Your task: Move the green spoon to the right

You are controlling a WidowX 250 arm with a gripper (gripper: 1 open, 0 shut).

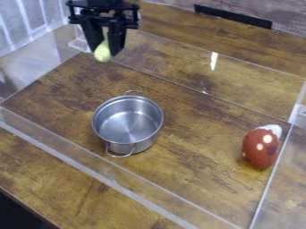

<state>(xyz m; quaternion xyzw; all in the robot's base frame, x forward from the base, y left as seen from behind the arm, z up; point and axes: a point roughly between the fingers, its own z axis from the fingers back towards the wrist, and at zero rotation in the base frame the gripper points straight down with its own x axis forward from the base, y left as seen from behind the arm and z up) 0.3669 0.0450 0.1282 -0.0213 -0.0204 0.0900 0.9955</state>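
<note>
My gripper (103, 46) hangs high at the upper left of the camera view, pointing down and shut on the green spoon (103, 52). Only the yellow-green end of the spoon shows below the black fingers (89, 36); the rest is hidden between them. The spoon is well clear of the wooden table (180, 80), above and to the left of the steel pot (127, 122).
A round steel pot with small side handles stands left of centre. A red-and-white ball-like object (262, 146) lies at the right. A low clear plastic wall (143, 192) rings the work area, with a bright glare streak (214, 61) on the wood.
</note>
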